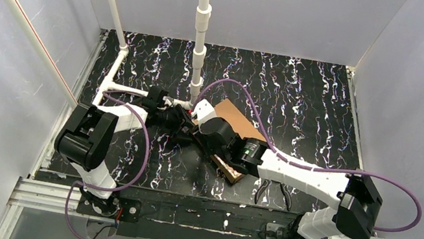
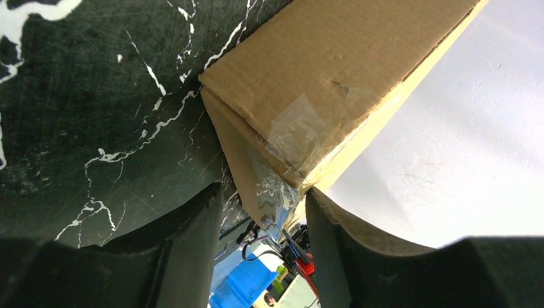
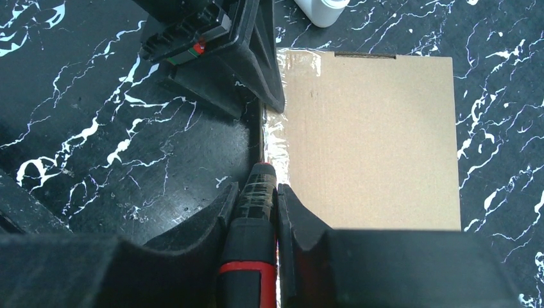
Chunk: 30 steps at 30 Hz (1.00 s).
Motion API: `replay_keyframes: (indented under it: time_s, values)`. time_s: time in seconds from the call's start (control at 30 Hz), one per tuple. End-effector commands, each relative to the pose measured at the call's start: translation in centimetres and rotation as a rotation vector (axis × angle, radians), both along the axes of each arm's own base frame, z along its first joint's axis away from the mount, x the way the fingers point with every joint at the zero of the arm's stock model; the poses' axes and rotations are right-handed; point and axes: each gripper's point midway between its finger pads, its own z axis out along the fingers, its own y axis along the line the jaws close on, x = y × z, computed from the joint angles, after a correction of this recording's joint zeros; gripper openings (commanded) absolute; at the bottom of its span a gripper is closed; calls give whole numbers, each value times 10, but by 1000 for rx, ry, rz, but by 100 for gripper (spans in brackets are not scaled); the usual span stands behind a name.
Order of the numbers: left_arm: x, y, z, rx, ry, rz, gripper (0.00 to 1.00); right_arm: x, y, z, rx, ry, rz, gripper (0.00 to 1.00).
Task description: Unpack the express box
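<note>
The express box (image 1: 236, 121) is a flat brown cardboard mailer lying diagonally at the table's middle, closed, with clear tape on its seams. My left gripper (image 1: 185, 125) is at its left end. In the left wrist view the jaws (image 2: 263, 199) stand either side of the box's taped corner (image 2: 321, 64), the left one clear of it. My right gripper (image 1: 206, 137) is shut on a black and red cutter (image 3: 253, 256). Its tip rests on the taped seam along the box's left edge (image 3: 372, 141). The left gripper's finger (image 3: 260, 64) shows just beyond the tip.
Black-handled pliers (image 1: 272, 192) lie on the marbled table near the right arm's base. A white pipe frame (image 1: 199, 38) stands behind the box, its foot close to the box's far end (image 3: 321, 6). Grey walls enclose the table.
</note>
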Motion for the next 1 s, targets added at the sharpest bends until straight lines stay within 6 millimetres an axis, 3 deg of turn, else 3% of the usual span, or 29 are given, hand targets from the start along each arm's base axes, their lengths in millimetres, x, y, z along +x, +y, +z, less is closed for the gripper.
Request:
replay_keyframes:
  time_s: [0.0,0.4,0.63,0.83,0.97]
  values:
    - [6,32,-29,132,33,55,47,-7,-15,6,-18,-9,3,1]
    - [6,49,-47,210,59,25,48,-21,-45,-7,-147,50,2,1]
    - [10,57,-51,239,61,17,48,-30,-57,0,-159,61,30,1]
    - [15,62,-50,257,44,-2,48,-45,-69,-4,-168,102,71,1]
    - [20,63,-36,265,-2,-32,49,-42,-59,2,-118,88,63,1]
